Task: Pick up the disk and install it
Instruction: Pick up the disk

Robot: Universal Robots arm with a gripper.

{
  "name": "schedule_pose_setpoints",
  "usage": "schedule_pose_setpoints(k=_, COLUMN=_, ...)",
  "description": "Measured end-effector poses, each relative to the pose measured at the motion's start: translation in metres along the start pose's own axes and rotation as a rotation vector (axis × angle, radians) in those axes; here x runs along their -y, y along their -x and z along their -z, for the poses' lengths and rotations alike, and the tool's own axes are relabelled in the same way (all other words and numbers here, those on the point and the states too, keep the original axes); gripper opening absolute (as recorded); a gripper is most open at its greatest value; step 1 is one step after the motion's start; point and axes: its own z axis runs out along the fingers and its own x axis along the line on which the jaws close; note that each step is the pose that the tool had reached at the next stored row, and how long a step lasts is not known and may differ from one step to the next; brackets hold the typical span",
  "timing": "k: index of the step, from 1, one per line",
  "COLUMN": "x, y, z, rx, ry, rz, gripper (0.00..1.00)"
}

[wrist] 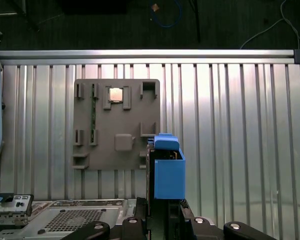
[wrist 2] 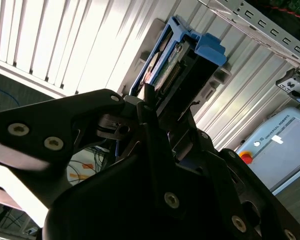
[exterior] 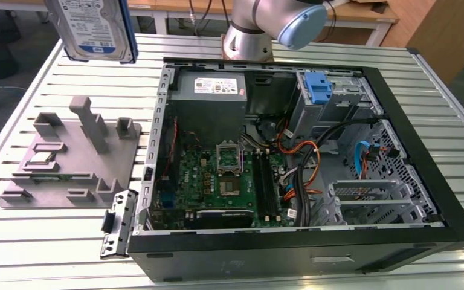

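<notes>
The jaws pinch the flat silver-metal, blue-railed disk (exterior: 95,27) upright, well above the slatted metal surface (exterior: 95,75) at the exterior view's far left, likely to clear the wall of the open black computer case (exterior: 280,254).

— By what is everything carried?
— A desk (exterior: 46,241) of ribbed, silver-grey metal slats is seen.
— And what is laid directly on it?
— An open computer case (exterior: 296,257) is laid on its side, toward the exterior view's right. A grey moulded holder (exterior: 70,157) is placed near it, at the exterior view's left. A small black bracket (exterior: 113,225) is set just beside the case. The arm's base (exterior: 246,42) is seen behind the case.
</notes>
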Motion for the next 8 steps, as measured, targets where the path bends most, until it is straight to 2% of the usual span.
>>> schedule_pose_setpoints(k=8, x=0.0083, y=0.0003, z=0.0001, rx=0.0, ry=0.0, rz=0.0, gripper=0.35)
